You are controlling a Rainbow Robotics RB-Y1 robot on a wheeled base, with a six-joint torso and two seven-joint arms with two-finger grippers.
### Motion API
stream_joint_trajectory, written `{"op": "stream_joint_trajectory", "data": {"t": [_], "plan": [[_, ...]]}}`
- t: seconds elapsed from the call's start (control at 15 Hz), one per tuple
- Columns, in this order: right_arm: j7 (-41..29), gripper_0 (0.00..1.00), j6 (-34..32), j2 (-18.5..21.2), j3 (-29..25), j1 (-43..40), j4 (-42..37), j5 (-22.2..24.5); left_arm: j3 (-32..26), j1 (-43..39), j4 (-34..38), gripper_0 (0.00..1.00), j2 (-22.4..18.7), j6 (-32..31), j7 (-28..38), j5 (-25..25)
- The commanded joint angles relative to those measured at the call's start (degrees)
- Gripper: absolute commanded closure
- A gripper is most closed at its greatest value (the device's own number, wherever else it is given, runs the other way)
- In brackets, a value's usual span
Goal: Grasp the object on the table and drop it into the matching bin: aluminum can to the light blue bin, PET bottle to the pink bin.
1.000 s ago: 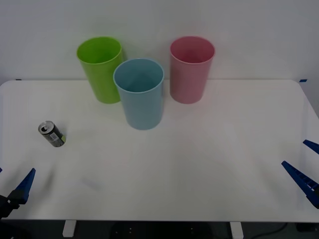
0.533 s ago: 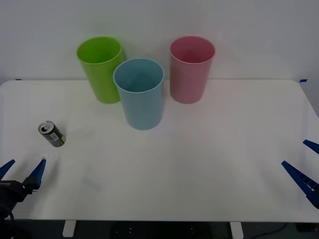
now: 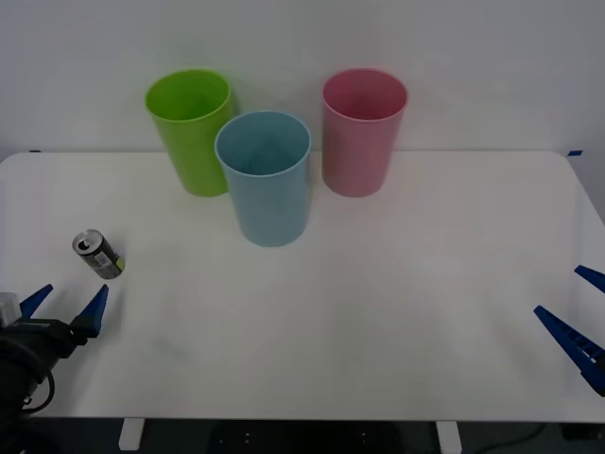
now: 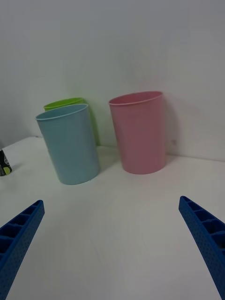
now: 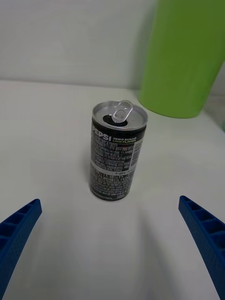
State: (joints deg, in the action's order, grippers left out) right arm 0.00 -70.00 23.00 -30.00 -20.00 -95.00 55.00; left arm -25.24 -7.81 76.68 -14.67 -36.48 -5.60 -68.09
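— Since a second ago, what moved on your side?

— Left gripper (image 3: 66,303) came forward along the near-left edge of the desk (image 3: 378,312); earlier I had one blue finger showing there, then both were in sight, spread wide. It sat just short of the aluminum can (image 3: 98,253), not touching it.

— And the can itself?

— Upright on the desk's left side, well apart from the bins. From the left wrist I saw it between my open fingers (image 5: 18,229), dark body, silver top, pull tab up, with the lime green bin (image 5: 185,56) behind it.

— Bins?

— Light blue bin (image 3: 264,177) stood front and centre, the pink bin (image 3: 362,130) behind to its right, the green one behind to its left. All three upright.

— Right arm?

— Right gripper (image 3: 579,320) was parked at the desk's near-right edge, fingers wide, nothing between them. Its wrist camera looked across at the blue and pink bins.
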Motion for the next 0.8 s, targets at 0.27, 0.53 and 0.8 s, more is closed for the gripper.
{"op": "stream_joint_trajectory", "data": {"t": [0.27, 0.53, 0.8], "plan": [[0.00, 0.00, 0.00, 0.00, 0.00, 0.00, 0.00, 0.00, 0.28, 4.55, -4.52, 0.00, -0.01, 1.41, -1.43, -0.02], [0.00, 0.00, 0.00, 0.00, 0.00, 0.00, 0.00, 0.00, 1.24, 7.10, -6.72, 0.00, 0.08, 2.90, -1.87, -0.02], [0.00, 0.00, 0.00, 0.00, 0.00, 0.00, 0.00, 0.00, 1.77, 10.27, -9.79, 0.00, -0.01, 4.22, -2.31, -0.02]]}}
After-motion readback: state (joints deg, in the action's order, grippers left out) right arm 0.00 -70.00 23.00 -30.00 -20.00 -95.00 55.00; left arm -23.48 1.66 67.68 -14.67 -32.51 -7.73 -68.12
